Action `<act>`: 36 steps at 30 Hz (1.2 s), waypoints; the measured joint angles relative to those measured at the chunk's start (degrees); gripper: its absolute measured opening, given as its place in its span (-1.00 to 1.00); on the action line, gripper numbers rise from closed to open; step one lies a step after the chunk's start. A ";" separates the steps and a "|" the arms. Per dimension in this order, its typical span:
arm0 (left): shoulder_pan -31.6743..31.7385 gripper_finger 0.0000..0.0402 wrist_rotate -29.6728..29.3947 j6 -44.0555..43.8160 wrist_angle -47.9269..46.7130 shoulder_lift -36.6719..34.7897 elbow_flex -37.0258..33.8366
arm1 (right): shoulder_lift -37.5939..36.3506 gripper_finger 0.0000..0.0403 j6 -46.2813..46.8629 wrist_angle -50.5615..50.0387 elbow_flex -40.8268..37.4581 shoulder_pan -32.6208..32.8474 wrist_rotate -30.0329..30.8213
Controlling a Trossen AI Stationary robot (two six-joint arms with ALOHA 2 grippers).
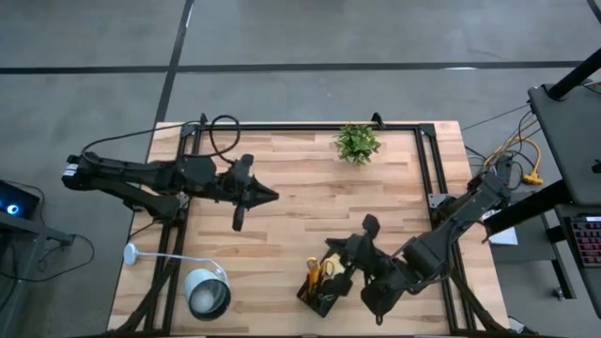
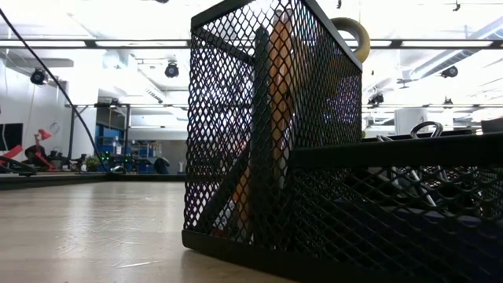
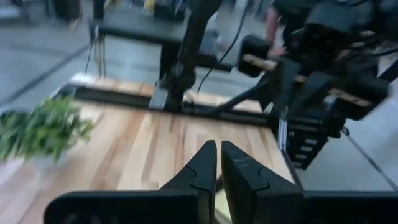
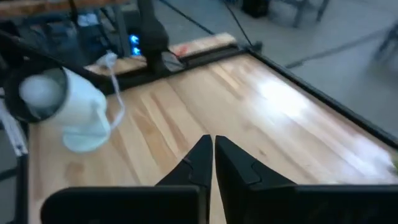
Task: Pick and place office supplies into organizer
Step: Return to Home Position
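The organizer (image 1: 322, 293), a black mesh tray, stands near the table's front edge; it fills the low view (image 2: 267, 157). Orange pencils (image 1: 312, 273) stand upright in its tall compartment (image 2: 275, 118). Yellow-handled scissors (image 1: 331, 267) stick out of the top (image 2: 351, 33). A binder clip (image 2: 424, 130) shows above the low compartment. My right gripper (image 1: 336, 249) hovers shut over the organizer's far end, with nothing between its fingers (image 4: 212, 149). My left gripper (image 1: 269, 195) is shut and holds nothing (image 3: 218, 155), raised over the table's left middle.
A small green plant (image 1: 357, 143) stands at the table's far edge (image 3: 40, 127). A white watering can sits at the front left corner (image 4: 68, 109). Bare wood lies between the two arms. Black frame rails run along the table's sides.
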 joint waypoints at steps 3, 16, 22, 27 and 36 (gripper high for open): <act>-0.72 -0.96 0.86 1.73 9.92 -1.13 -6.11 | -1.62 -0.96 9.23 -7.35 -1.38 -0.16 2.71; -2.41 -0.96 8.33 9.40 46.26 -5.68 -28.59 | -4.05 -0.96 31.97 -17.02 -7.93 -9.13 11.10; -2.37 -0.96 9.41 8.46 44.92 -7.27 -30.58 | -3.08 -0.96 0.32 17.48 -13.67 -16.71 -4.63; -1.97 -0.96 9.55 7.85 44.61 -8.57 -32.50 | -3.85 -0.96 -20.66 46.16 -21.99 -23.65 -26.01; 0.74 -0.96 9.78 7.70 50.74 -12.11 -41.48 | -14.53 -0.96 -23.56 57.11 -38.83 -27.47 -26.02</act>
